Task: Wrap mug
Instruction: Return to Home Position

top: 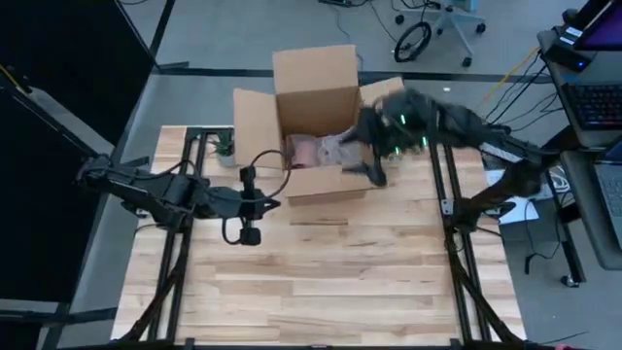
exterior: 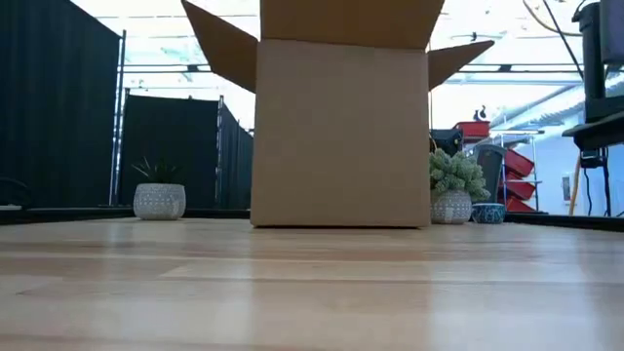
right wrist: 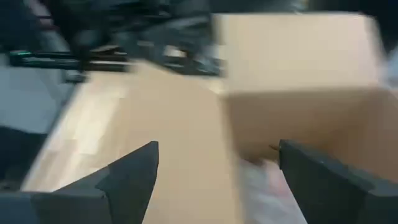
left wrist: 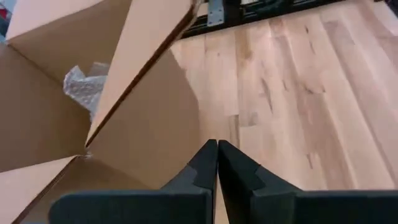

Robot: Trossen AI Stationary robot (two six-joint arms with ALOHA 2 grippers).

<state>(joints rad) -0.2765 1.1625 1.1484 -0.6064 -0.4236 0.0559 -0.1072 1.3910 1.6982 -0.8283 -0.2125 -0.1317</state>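
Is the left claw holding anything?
No, the left gripper is shut tight, with nothing caught in it.

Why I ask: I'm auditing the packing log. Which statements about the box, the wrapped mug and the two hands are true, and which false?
1. The bubble-wrapped mug lies inside the cardboard box. True.
2. The left hand is open wide. False: its fingers are shut together, near the box's front.
3. The right hand is open with nothing between its fingers. True.
4. The box lies tipped on its side. False: it stands upright with its flaps open.
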